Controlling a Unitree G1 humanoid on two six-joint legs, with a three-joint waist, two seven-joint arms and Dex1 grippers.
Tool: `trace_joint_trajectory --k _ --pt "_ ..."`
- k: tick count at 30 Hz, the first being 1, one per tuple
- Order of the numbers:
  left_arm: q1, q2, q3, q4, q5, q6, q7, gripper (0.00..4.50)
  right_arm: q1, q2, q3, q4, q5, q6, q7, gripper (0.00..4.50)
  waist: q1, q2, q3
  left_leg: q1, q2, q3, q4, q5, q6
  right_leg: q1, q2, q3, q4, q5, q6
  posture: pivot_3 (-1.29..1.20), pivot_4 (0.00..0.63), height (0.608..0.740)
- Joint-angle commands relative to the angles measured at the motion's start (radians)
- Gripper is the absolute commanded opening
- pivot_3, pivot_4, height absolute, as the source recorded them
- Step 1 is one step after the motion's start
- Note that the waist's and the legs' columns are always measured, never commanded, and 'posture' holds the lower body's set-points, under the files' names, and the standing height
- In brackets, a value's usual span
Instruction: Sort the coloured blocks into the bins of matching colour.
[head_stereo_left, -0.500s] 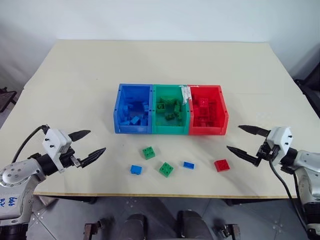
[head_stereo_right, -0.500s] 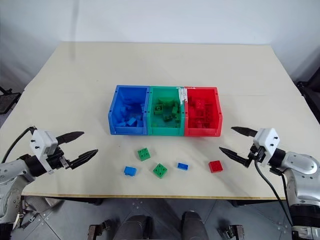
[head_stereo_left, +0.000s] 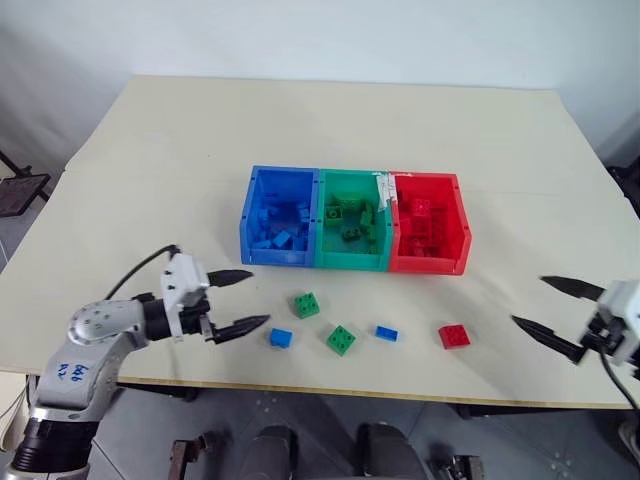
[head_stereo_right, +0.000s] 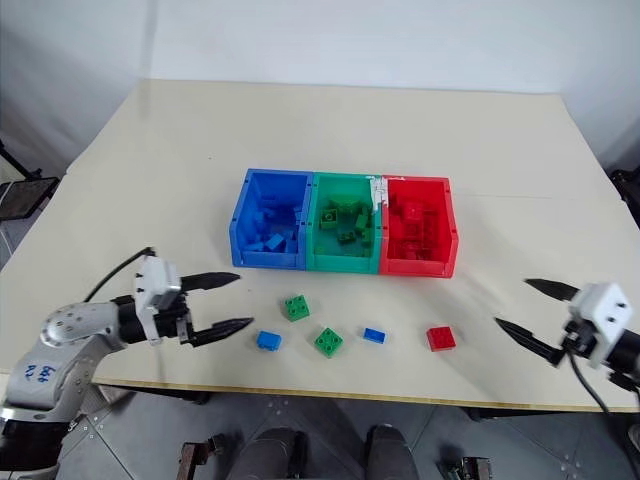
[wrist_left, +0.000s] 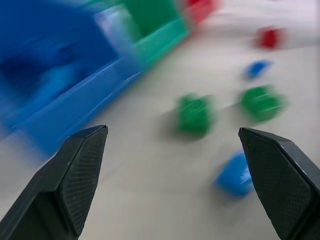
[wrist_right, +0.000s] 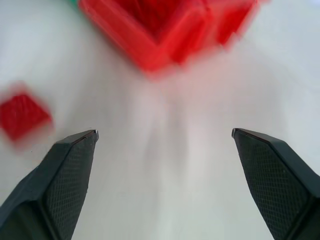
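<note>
Three joined bins stand mid-table: blue (head_stereo_left: 275, 255), green (head_stereo_left: 350, 261), red (head_stereo_left: 428, 264), each with several blocks inside. In front of them lie loose blocks: two green (head_stereo_left: 307, 304) (head_stereo_left: 340, 339), two blue (head_stereo_left: 281, 338) (head_stereo_left: 387, 333) and one red (head_stereo_left: 454, 336). My left gripper (head_stereo_left: 258, 297) hangs open just left of the nearer blue block (wrist_left: 235, 175), nothing between its fingers. Off to the right of the red block (wrist_right: 22, 115), my right gripper (head_stereo_left: 528, 301) is open and empty, pointing toward the red bin (wrist_right: 150, 30).
The cream table (head_stereo_left: 150, 160) has bare room behind and beside the bins. Its front edge runs close below the loose blocks. A dark stand (head_stereo_left: 18, 190) sits off the table's left side.
The head view has shifted a little. My left gripper has come in rightward, close to the blue block. My right gripper has drawn away to the right of the red block.
</note>
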Motion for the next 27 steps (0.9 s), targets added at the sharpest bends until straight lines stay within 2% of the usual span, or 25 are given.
trace_joint_trajectory --k 1,7,13,20,23,27 --pt "-0.033 -0.019 -0.099 -0.05 0.026 -0.046 -0.054 4.44 0.033 -0.042 -0.031 0.053 -0.01 -0.094 0.079 4.5 -0.008 0.0 0.0 0.001 0.0 0.0 0.0 0.0 0.0 0.0 0.0 0.0 0.0 0.0 0.0 0.0 0.15 0.74" --pt "-0.053 -0.038 -0.108 -0.026 0.03 -0.074 -0.058 4.44 -0.024 -0.05 0.074 0.042 -0.005 -0.078 0.152 4.5 -0.035 0.001 0.0 0.003 0.004 0.003 0.0 0.001 -0.001 0.0 0.002 0.002 0.002 0.0 0.0 0.0 0.15 0.74" --pt "0.044 -0.007 0.002 -0.013 0.008 -0.123 -0.053 4.44 -0.206 -0.05 0.305 -0.014 -0.031 0.066 0.26 4.5 -0.037 0.001 0.0 0.003 0.005 0.003 0.001 0.001 -0.001 0.0 0.001 0.002 0.002 0.0 0.0 0.0 0.15 0.74" --pt "0.18 0.0 0.116 -0.058 -0.014 -0.147 -0.038 4.44 -0.431 0.0 0.509 0.155 -0.157 -0.029 0.337 4.5 -0.013 0.001 0.0 0.001 0.003 -0.001 0.002 0.001 -0.001 0.0 -0.002 0.0 0.0 0.0 0.0 0.0 0.15 0.74" --pt "0.217 0.0 0.135 -0.089 -0.016 -0.143 -0.027 4.5 -0.486 0.014 0.546 0.221 -0.18 -0.071 0.361 3.91 -0.009 0.001 0.0 0.0 0.002 -0.002 0.002 0.001 -0.001 0.0 -0.002 -0.001 0.0 0.0 0.0 0.0 0.15 0.74" --pt "0.23 -0.007 0.145 -0.106 -0.015 -0.141 0.0 4.5 -0.516 0.029 0.567 0.253 -0.164 -0.092 0.376 2.57 -0.011 0.001 0.0 0.0 0.002 -0.002 0.003 0.001 -0.001 0.001 -0.002 -0.002 0.0 0.001 -0.001 0.0 0.15 0.74"
